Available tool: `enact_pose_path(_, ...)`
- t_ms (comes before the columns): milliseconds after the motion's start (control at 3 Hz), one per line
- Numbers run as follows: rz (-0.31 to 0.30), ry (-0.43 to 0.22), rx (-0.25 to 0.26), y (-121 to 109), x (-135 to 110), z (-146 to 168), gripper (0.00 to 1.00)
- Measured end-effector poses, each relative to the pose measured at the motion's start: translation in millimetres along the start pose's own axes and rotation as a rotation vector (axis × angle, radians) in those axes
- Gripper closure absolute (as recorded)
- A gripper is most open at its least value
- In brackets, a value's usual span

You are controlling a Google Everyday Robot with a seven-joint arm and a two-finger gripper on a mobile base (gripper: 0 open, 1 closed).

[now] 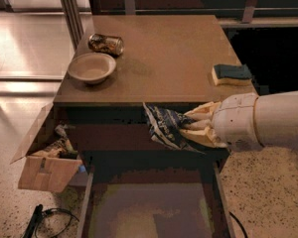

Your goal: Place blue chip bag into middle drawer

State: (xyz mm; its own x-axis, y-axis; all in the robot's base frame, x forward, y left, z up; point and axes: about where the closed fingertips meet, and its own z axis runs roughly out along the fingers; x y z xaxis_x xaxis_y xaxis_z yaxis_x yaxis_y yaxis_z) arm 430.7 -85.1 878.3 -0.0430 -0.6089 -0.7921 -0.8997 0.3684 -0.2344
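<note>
Roughly, we put this past the halfway mark. The blue chip bag (164,128) is off the tabletop (169,53) and in the air, held just in front of the tabletop's front edge and above the open middle drawer (149,207), whose pale floor lies bare below it. The gripper (188,127) reaches in from the right at the same height. Its jaws are pinched on the bag's right side, with the crinkled foil sticking out to their left. So the pick-up is done and the drawer stands open. What we judge is left is to bring the bag down into the tray, let go of it and take the arm clear. The bag hangs nearer the drawer's back than its front (as far as we can tell from this angle), so it may need to go forward a little as well as down.

As for writing, we see white lettering on the navy foil, but we cannot read a word or a brand. The crushed can (106,43) beside the bowl (92,67) shows a label of some kind, also unreadable. The sponge (231,74) at the tabletop's right edge and the cardboard box (44,170) on the floor carry no writing that we can make out.
</note>
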Motion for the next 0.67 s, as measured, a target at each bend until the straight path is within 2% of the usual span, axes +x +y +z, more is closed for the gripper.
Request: enact_pose_path(667,0.053,0.027,0.048,-18,81,77,1.0)
